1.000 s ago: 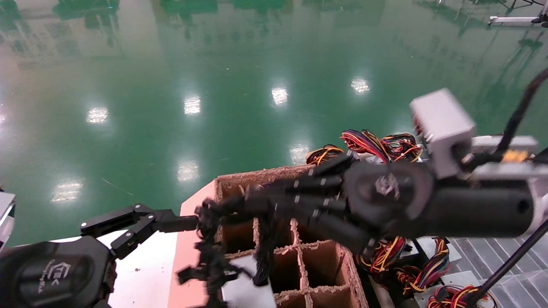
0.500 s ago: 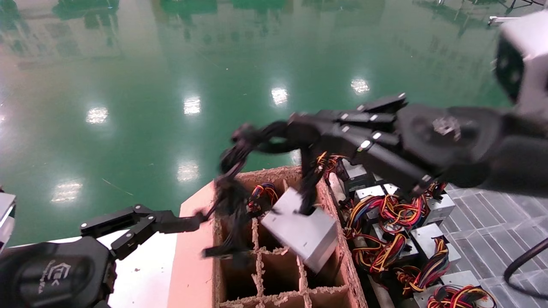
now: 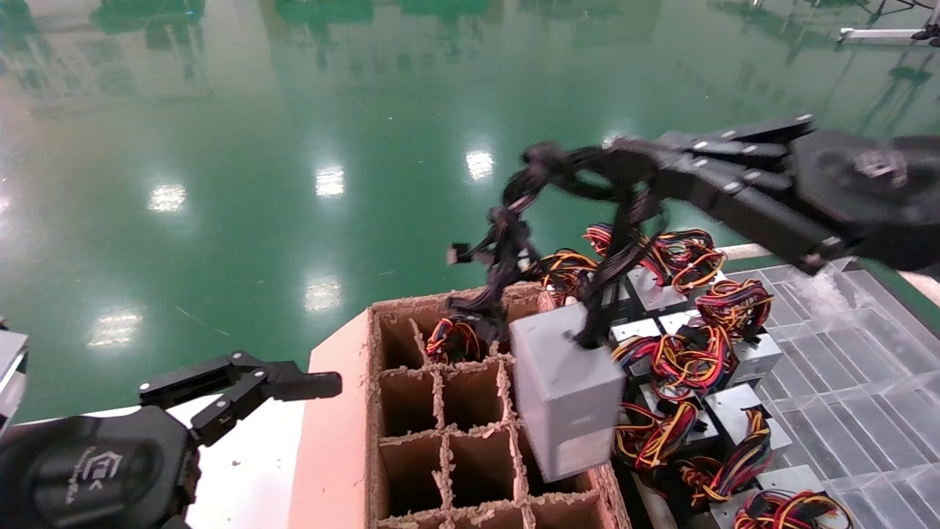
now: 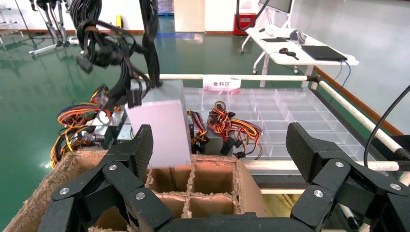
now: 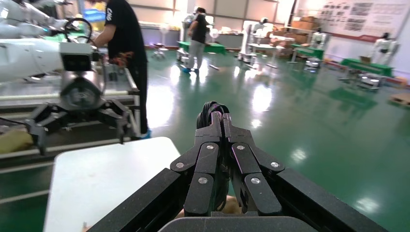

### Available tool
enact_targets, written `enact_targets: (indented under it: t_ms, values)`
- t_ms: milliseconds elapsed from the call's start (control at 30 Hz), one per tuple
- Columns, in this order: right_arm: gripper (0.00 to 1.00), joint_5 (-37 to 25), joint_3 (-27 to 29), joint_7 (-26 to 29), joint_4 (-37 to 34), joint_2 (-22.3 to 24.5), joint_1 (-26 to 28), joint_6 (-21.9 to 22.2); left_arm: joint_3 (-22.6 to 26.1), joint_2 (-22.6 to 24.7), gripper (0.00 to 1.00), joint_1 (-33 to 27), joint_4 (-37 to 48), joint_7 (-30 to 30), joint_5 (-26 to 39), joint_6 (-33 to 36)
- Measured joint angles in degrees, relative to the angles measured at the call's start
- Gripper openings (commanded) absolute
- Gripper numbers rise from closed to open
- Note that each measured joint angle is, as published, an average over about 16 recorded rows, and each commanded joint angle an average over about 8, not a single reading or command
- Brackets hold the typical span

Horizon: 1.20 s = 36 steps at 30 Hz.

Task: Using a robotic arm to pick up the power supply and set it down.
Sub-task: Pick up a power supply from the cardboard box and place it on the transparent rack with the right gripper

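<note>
power supply [image 3: 564, 389] now swings clear of the cardboard crate [image 3: 411, 400], higher and further right than a second ago, dangling by its black cables [image 3: 514, 220] pinched in the right hand [image 3: 587, 165]. left hand [image 3: 294, 382] sits spread, idle.

The right end effector [image 3: 580, 173] reaches in from the right of the head view, raised high and stretched out leftward — its black linkage fingers [image 5: 220, 133] pressed tightly together at the tips, clamped on a bundle of black cables. The round base with its white logo sits behind them. The left end effector [image 3: 312, 382] rests low at the left, pointing right — its two jaws spread wide apart, gripping nothing.
</note>
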Motion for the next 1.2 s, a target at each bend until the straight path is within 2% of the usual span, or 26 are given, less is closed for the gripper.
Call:
enact_targets:
  t_ms: [700, 933, 1200]
  values:
    - [0.00, -10.77, -3.58, -1.69, -11.01, 9.59, 13.58, -0.15, 0.07, -0.03, 1.00, -0.02, 0.00, 0.04, -0.05, -0.03]
    - [0.00, -13.19, -5.07, -2.91, -15.49, 12.43, 14.96, 0.06, 0.09, -0.04, 1.00, -0.02, 0.00, 0.05, -0.06, -0.04]
    - [0.00, -14.82, -6.65, -4.38, -19.71, 14.63, 14.04, 0.37, 0.12, -0.05, 1.00, -0.03, 0.00, 0.06, -0.08, -0.05]
